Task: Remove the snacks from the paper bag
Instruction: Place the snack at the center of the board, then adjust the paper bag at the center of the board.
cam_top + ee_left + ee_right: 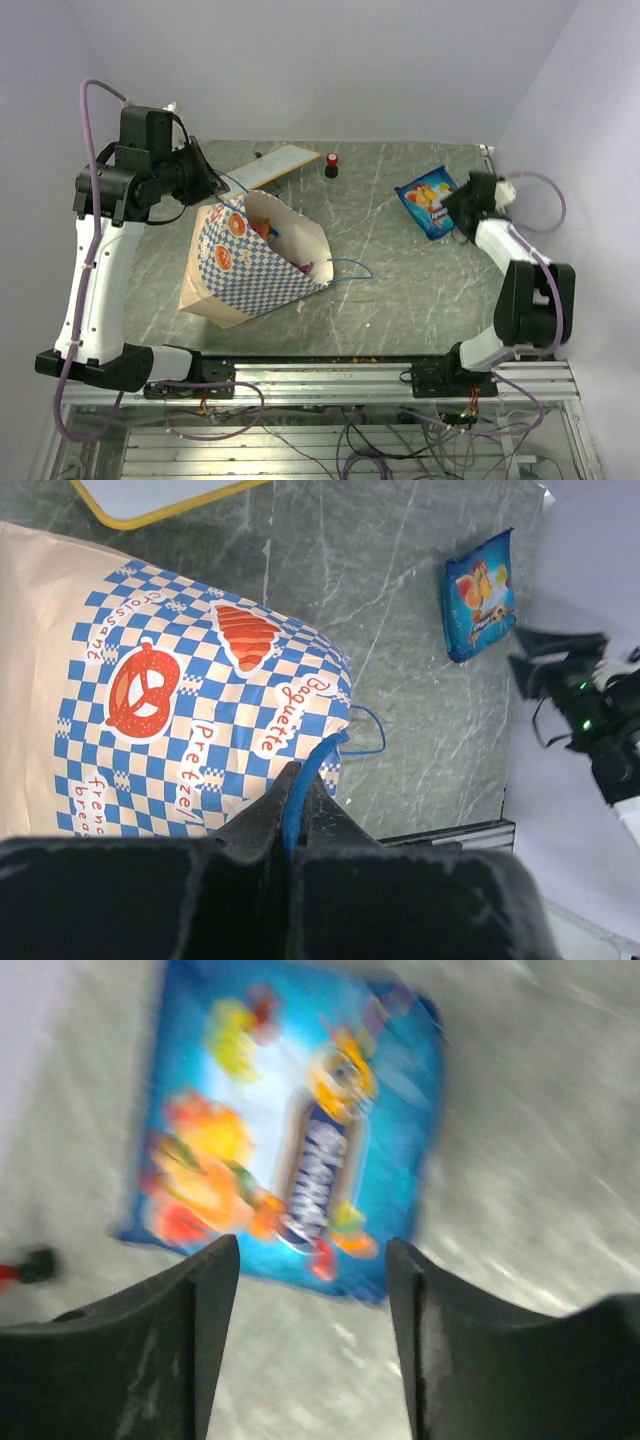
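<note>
Snack packet (290, 1130) lies free near spread right gripper (312, 1250); left gripper (296, 780) pinches bag handle (326, 750).

- Blue packet (300, 1130): motion-blurred in the right wrist view, lettering unreadable.
- Red-and-black object (25, 1268) at that view's left edge: cut off, blurred, unidentifiable.
- Paper bag (180, 710): cropped by the left wrist view's left edge.
- Bag contents (263, 229): red scraps show in the mouth, remainder hidden behind the wall.
- Blue cord handle (330, 746): one stretch hidden between the pinched fingers of the left gripper (297, 776).
- Yellow-edged board (150, 495): cut by the top edge.
- Right gripper (456, 211): fingers indistinguishable from above.
</note>
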Controlling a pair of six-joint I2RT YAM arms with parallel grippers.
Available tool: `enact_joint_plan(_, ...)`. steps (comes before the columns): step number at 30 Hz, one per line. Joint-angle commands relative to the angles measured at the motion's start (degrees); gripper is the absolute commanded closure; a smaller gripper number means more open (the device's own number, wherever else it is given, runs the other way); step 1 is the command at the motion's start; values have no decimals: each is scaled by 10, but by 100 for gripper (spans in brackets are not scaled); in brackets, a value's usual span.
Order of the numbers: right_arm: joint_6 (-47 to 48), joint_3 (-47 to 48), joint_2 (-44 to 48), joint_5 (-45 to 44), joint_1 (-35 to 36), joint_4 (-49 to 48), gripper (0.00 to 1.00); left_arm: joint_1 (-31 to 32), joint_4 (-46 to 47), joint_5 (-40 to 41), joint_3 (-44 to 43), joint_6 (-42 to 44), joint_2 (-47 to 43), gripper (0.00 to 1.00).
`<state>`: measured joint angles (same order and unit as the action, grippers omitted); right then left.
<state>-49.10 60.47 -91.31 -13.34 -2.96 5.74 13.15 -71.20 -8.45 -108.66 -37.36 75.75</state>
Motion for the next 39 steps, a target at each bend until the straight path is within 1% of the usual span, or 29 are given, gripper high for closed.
enact_joint_plan(1, 31, -159, 129, 19, -30, 56, 33, -8, 15, -22, 9, -5, -15, 93)
enact_joint_plan(2, 43, -179, 167, 15, -30, 77, 29, -8, 11, -21, 8, -3, -15, 93)
enact_joint_plan(3, 55, -192, 203, 15, -28, 97, 28, -8, 8, -21, 8, -1, -14, 93)
enact_joint_plan(5, 94, -191, 236, 25, -10, 128, 27, -9, 2, -20, 2, 5, -10, 93)
enact_joint_plan(7, 140, -178, 241, 87, 10, 119, 26, -10, -5, -22, -7, 10, -4, 93)
enact_joint_plan(9, 180, -157, 220, 205, 20, 98, 25, -10, -10, -29, -13, 14, 5, 93)
enact_joint_plan(10, 202, -138, 203, 283, 24, 108, 24, -10, -8, -31, -14, 17, 7, 93)
enact_joint_plan(11, 222, -120, 182, 387, 26, 118, 24, -10, -6, -34, -14, 18, 8, 93)
enact_joint_plan(13, 249, -100, 143, 520, 40, 125, 24, -10, -6, -34, -17, 19, 9, 93)
enact_joint_plan(14, 263, -91, 124, 567, 52, 131, 24, -10, -4, -33, -16, 19, 8, 93)
enact_joint_plan(15, 281, -79, 108, 594, 71, 136, 23, -10, -1, -32, -15, 17, 5, 93)
enact_joint_plan(16, 303, -71, 90, 599, 96, 148, 19, -10, 3, -33, -12, 15, 3, 93)
enact_joint_plan(17, 323, -50, 71, 597, 122, 166, 18, -10, 7, -35, -8, 13, 1, 93)
enact_joint_plan(19, 357, -14, 20, 604, 173, 196, 17, -11, 10, -36, -7, 12, 0, 93)
enact_joint_plan(21, 378, 10, -18, 603, 200, 203, 16, -12, 7, -33, -11, 12, 1, 93)
enact_joint_plan(24, 406, 32, -53, 610, 225, 183, 16, -13, 16, -35, -7, 1, -5, 93)
enact_joint_plan(27, 435, 61, -104, 631, 230, 185, 17, -13, 34, -51, 11, -13, -13, 93)
enact_joint_plan(33, 465, 99, -186, 677, 241, 195, 27, -14, 38, -58, 22, -19, -14, 93)
enact_joint_plan(37, 451, 83, -195, 694, 261, 176, 30, -14, 34, -48, 4, -14, -2, 93)
enact_joint_plan(39, 439, 81, -198, 702, 269, 169, 43, -16, 34, -42, -7, -13, 3, 93)
